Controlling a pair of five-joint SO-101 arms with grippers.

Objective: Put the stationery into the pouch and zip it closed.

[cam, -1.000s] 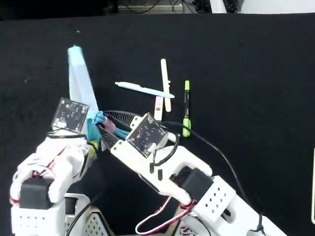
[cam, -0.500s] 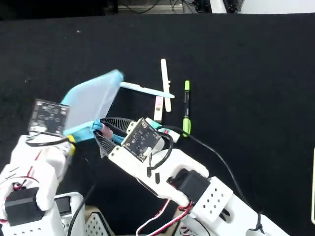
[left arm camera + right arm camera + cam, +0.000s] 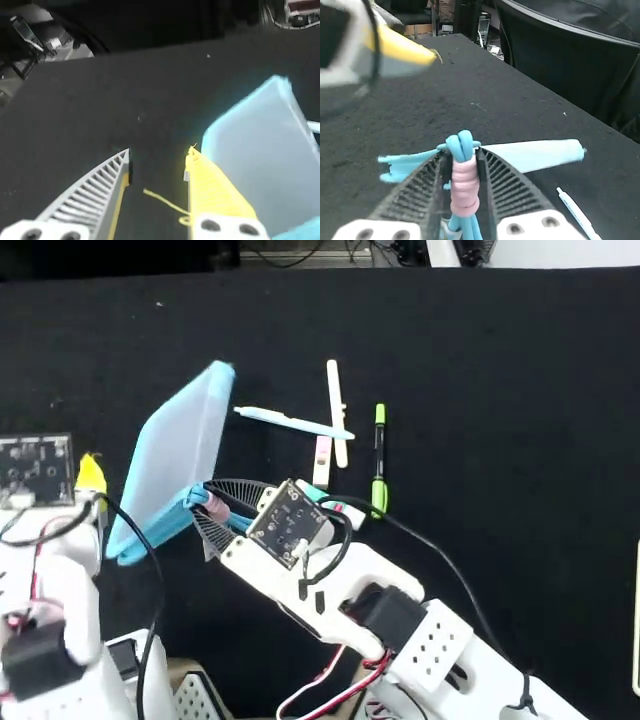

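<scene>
While our right gripper (image 3: 462, 156) pinches the cord (image 3: 461, 145) of the pouch (image 3: 175, 465), our left gripper (image 3: 157, 162) gapes; pens (image 3: 295, 423) lie outside, mid-frame, on the table (image 3: 500, 390).

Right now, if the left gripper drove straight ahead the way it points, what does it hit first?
Probably nothing but bare black table: the left gripper aims past the pouch, which lies off beside its yellow finger. Depth unclear.
</scene>
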